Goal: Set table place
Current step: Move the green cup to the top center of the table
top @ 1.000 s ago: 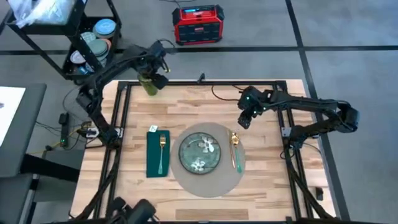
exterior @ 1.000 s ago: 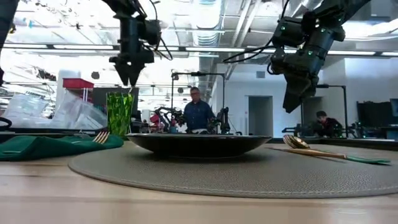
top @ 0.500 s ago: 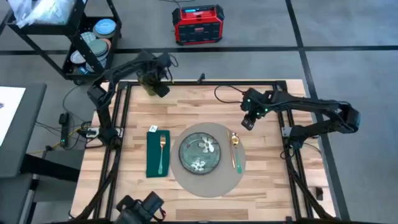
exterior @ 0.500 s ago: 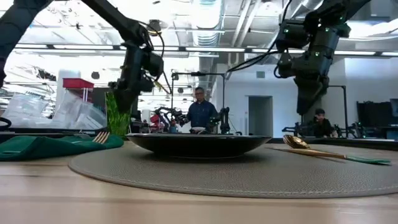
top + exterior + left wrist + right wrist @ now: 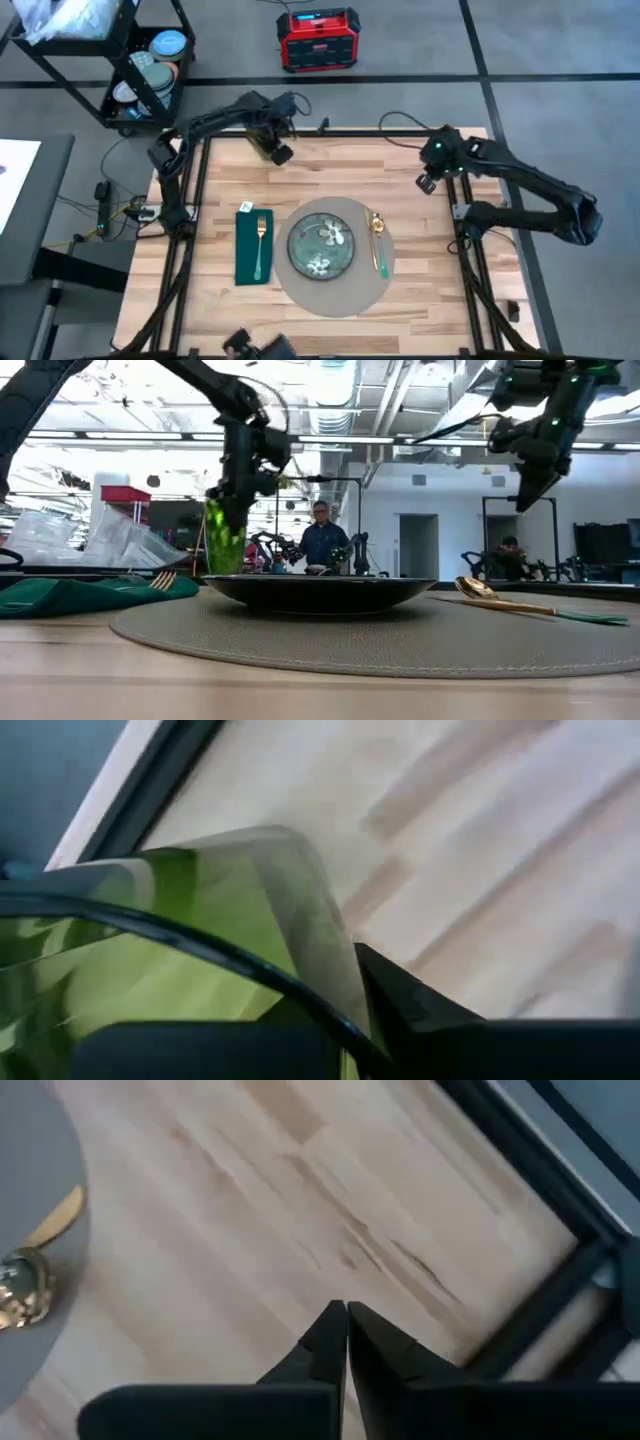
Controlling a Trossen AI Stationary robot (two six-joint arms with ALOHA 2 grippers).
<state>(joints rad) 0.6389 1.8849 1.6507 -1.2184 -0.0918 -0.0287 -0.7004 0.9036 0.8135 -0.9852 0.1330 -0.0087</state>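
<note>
From above, I have the left gripper (image 5: 272, 143) clamped on the green glass (image 5: 262, 141), beyond the placemat (image 5: 333, 255) at the table (image 5: 420, 305) back edge. Low view: glass seems lifted, base unclear. Right wrist: right gripper (image 5: 345, 1332) pinched empty, clear of the spoon (image 5: 25, 1280).

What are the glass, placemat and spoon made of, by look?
Glass: translucent green, light passes through; glass or plastic, can't tell. Left gripper is shut on it.
Placemat: matte grey-beige with a fine grain and stitched edge, likely leather or faux leather.
Spoon: shiny gold bowl, looks metal; handle end green.
</note>
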